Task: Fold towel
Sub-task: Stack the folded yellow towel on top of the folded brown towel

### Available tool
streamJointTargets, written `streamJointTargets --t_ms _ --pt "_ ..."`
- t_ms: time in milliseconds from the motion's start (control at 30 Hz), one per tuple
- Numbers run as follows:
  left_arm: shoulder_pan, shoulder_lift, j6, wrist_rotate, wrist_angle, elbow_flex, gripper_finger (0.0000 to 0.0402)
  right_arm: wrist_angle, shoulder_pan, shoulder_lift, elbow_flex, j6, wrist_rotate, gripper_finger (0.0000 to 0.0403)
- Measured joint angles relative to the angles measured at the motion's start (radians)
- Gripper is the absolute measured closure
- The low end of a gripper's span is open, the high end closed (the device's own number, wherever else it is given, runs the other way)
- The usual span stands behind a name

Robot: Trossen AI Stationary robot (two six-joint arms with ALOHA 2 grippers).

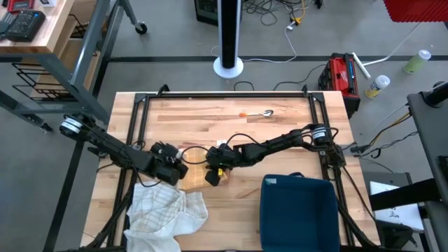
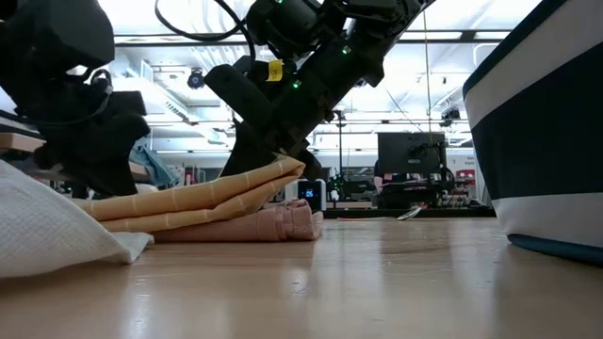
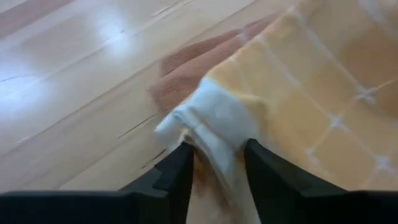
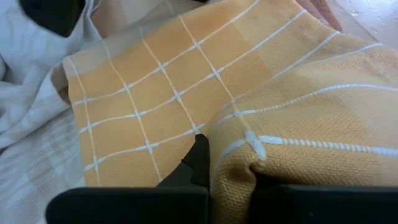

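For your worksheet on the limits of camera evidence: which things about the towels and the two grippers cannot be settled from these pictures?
- High view: the orange towel is partly hidden under both arms.
- Low view: the pink towel is largely covered by the orange one; its full extent stays unknown.
- Low view: the white towel is cut off by the edge.
- Left wrist view: blurred; the left gripper straddles a fold, grip uncertain.

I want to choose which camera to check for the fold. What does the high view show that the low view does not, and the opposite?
Only the high view shows the whole blue bin. Only the low view shows a pink towel lying under the orange towel. Both show the white towel, and both arms meeting at the orange towel, the right tool shut on it.
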Motion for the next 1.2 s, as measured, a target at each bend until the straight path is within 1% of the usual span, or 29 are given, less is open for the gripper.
streamJointTargets --t_ms 100,200,467,533,700,800,867,967,1000,1200 --pt "0.0 0.001 -0.045 0.0 -0.046 0.0 0.025 0.0 0.0 0.0 0.0 0.0 0.0 0.0403" --pt "0.001 0.002 -0.057 0.0 -0.047 -0.002 0.0245 0.0 0.0 0.0 0.0 0.0 0.0 0.0403" --pt "0.003 0.015 -0.069 0.0 -0.038 -0.004 0.0251 0.0 0.0 0.0 0.0 0.0 -0.001 0.0403" --pt "0.004 0.027 -0.043 0.002 -0.014 -0.005 0.0257 0.0 0.0 0.0 0.0 0.0 -0.002 0.0403" --pt "0.012 0.053 0.059 0.026 0.091 -0.005 0.0285 0.0 0.0 0.0 0.0 0.0 -0.004 0.0403" --pt "0.021 0.061 0.082 0.046 0.104 -0.005 0.031 0.0 0.0 0.0 0.0 0.0 -0.005 0.0403" --pt "0.022 0.063 0.093 0.05 0.111 -0.005 0.0332 0.0 0.0 0.0 0.0 0.0 -0.007 0.0403" --pt "0.021 0.058 0.127 0.052 0.115 0.014 0.038 0.0 0.0 0.0 0.0 -0.001 -0.008 0.0403" --pt "0.02 0.058 0.141 0.052 0.123 0.026 0.039 0.0 0.0 0.0 0.0 -0.002 -0.008 0.0403" --pt "0.019 0.066 0.217 0.038 0.137 0.11 0.0397 0.0 0.0 0.0 0.0 -0.003 -0.007 0.0403"
